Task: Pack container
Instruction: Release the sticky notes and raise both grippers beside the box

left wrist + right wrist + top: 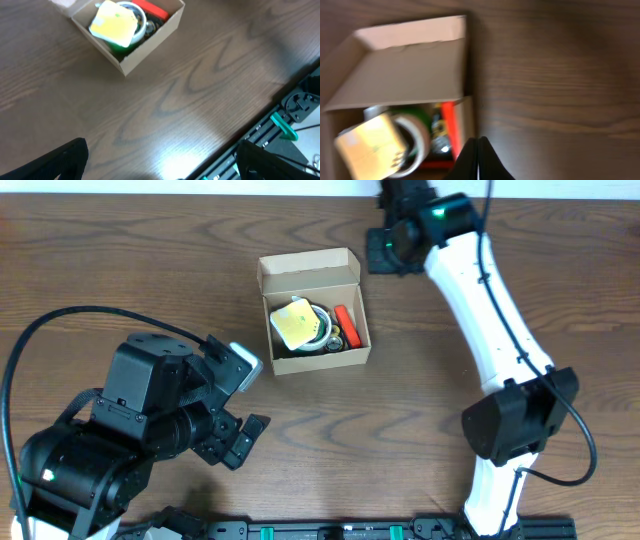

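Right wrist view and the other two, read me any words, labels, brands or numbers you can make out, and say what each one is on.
No text can be read in any view.
On the yellow item in the cardboard box: faint marks on its face, too blurred to read.
On the walls and lid of the box: plain, no print visible.

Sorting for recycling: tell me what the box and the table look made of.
Box: plain tan cardboard, matte; the flap shows a fold crease and raw cut edges. Table: dark brown wood grain with a slight sheen, glare showing in the left wrist view; solid wood or laminate, I cannot tell.
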Tool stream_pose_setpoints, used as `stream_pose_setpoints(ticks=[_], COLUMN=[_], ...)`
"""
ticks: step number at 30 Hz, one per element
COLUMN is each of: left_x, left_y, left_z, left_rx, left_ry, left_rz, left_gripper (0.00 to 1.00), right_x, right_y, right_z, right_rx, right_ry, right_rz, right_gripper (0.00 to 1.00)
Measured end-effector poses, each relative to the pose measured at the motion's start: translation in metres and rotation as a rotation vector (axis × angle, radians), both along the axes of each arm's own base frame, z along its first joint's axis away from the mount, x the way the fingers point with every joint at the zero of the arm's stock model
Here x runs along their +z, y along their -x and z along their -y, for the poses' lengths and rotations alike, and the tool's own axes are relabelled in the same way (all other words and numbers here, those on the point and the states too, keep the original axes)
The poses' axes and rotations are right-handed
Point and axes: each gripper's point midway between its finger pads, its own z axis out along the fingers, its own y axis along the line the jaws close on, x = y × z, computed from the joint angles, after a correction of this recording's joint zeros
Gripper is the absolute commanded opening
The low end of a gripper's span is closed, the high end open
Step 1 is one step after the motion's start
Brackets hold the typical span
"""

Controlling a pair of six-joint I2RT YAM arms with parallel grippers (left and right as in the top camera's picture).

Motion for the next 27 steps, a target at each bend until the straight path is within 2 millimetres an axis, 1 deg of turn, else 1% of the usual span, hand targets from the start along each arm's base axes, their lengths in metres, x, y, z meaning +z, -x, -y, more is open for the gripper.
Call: stream_pose_setpoints(ticks=[2, 5, 7, 10, 14, 17, 18, 19, 20, 21, 23, 25, 26, 27], left_x=[0.0, 0.003, 0.01, 0.015, 0.014, 0.006, 0.0, -0.004, -0.011, -0.016, -0.027, -0.037, -0.041, -0.048], left_y=[0.0, -0.003, -0.012, -0.021, -0.043, -0.07, -0.085, -0.094, -0.109, -0.118, -0.143, -0.168, -0.176, -0.189], left_z=[0.0, 0.002, 0.005, 0.008, 0.009, 0.013, 0.013, 0.013, 0.011, 0.01, 0.004, -0.007, -0.013, -0.022], left_rx=[0.0, 0.0, 0.0, 0.006, 0.039, 0.088, 0.115, 0.133, 0.16, 0.173, 0.211, 0.251, 0.269, 0.293], left_ry=[0.0, 0.008, 0.028, 0.036, 0.014, 0.018, 0.018, 0.021, 0.027, 0.036, 0.07, 0.124, 0.142, 0.17], left_rz=[0.001, 0.018, 0.064, 0.103, 0.129, 0.113, 0.099, 0.087, 0.069, 0.058, 0.028, 0.004, -0.005, -0.019], left_gripper=[0.95, 0.95, 0.95, 0.95, 0.95, 0.95, 0.95, 0.95, 0.95, 0.95, 0.95, 0.95, 0.96, 0.91], right_x=[-0.008, -0.026, -0.041, -0.062, -0.085, -0.093, -0.095, -0.097, -0.098, -0.098, -0.097, -0.095, -0.093, -0.092], right_y=[-0.004, -0.008, -0.012, -0.013, -0.011, -0.012, -0.012, -0.012, -0.012, -0.013, -0.016, -0.021, -0.022, -0.025], right_z=[0.011, 0.015, 0.014, 0.011, 0.003, -0.002, -0.002, -0.002, -0.001, 0.001, 0.005, 0.008, 0.01, 0.01], right_rx=[-0.023, -0.034, -0.033, -0.026, -0.005, 0.008, 0.009, 0.009, 0.009, 0.007, 0.001, 0.004, 0.008, 0.011], right_ry=[0.001, -0.011, -0.024, -0.039, -0.084, -0.124, -0.137, -0.148, -0.162, -0.169, -0.192, -0.213, -0.222, -0.232], right_rz=[-0.006, -0.015, -0.013, -0.017, -0.028, -0.025, -0.028, -0.031, -0.032, -0.033, -0.029, -0.016, -0.009, -0.002], right_gripper=[0.02, 0.02, 0.02, 0.01, 0.01, 0.01, 0.01, 0.01, 0.01, 0.01, 0.01, 0.01, 0.01, 0.01])
